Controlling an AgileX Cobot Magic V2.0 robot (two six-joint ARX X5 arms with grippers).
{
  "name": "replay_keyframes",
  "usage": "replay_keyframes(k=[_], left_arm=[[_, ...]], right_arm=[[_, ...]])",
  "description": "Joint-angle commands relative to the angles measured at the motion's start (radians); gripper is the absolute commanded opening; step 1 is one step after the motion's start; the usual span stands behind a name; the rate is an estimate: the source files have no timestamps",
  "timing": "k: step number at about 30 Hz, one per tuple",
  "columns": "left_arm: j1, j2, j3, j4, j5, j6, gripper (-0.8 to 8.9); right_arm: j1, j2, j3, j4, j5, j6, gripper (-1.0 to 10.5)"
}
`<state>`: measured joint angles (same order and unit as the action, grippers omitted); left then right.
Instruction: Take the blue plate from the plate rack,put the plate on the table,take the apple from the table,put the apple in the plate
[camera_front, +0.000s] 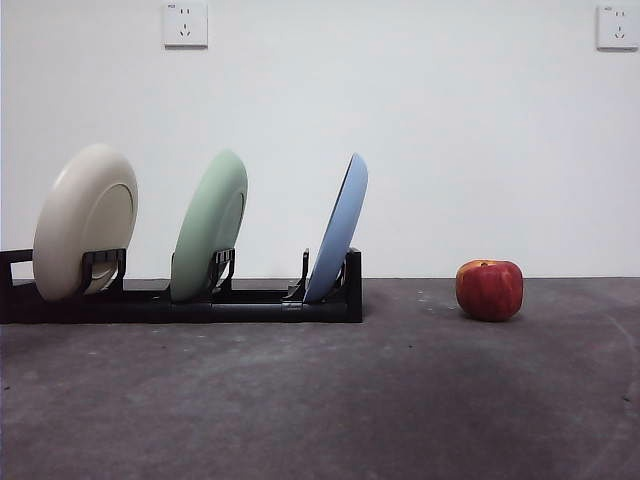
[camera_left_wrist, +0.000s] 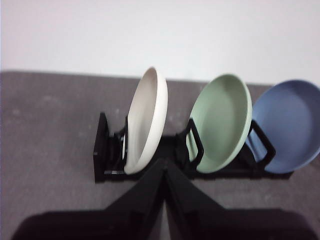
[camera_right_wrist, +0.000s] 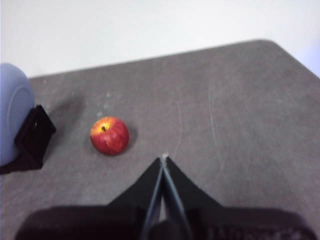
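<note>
Table (camera_front: 320, 400): blue plate (camera_front: 338, 230) racked edge-on, apple (camera_front: 489, 290) apart.

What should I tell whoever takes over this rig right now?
Left gripper: shut, empty, facing the long black plate rack.
Right gripper: shut, empty, near the round red apple.
The shallow light-blue plate stands in the rack's end slot nearest the apple, beside pale green and cream plates.
The apple sits on the dark grey table.
Done: nothing.
Left: every step.
</note>
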<state>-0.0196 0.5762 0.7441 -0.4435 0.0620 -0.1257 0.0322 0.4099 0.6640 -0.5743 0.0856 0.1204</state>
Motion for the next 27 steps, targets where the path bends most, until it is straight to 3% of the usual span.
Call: replay_keyframes(k=[1, 9, 12, 19, 22, 27], left_arm=[[0.001, 0.077, 0.117, -0.091, -0.002, -0.01, -0.04], [0.001, 0.317, 0.38, -0.262, 0.006, -0.011, -0.04], [0.001, 0.391, 0.448, -0.275, 0.094, -0.01, -0.04], [-0.026, 0.64, 0.66, -0.33, 0.381, -0.025, -0.05], [-0.103, 0.802, 0.809, -0.39, 0.398, -0.024, -0.05], [-0.237, 1.043, 1.037, -0.427, 0.399, -0.021, -0.05]], right_arm=[[0.0, 0.069, 0.089, -0.058, -0.001, 0.011, 0.0], [0.0, 0.252, 0.247, -0.163, -0.001, 0.012, 0.0], [0.0, 0.307, 0.272, -0.208, -0.014, 0.021, 0.0], [0.0, 0.433, 0.321, -0.287, -0.215, 0.028, 0.0], [0.0, 0.474, 0.322, -0.287, -0.301, 0.028, 0.0], [0.0, 0.505, 0.323, -0.287, -0.328, 0.038, 0.0]])
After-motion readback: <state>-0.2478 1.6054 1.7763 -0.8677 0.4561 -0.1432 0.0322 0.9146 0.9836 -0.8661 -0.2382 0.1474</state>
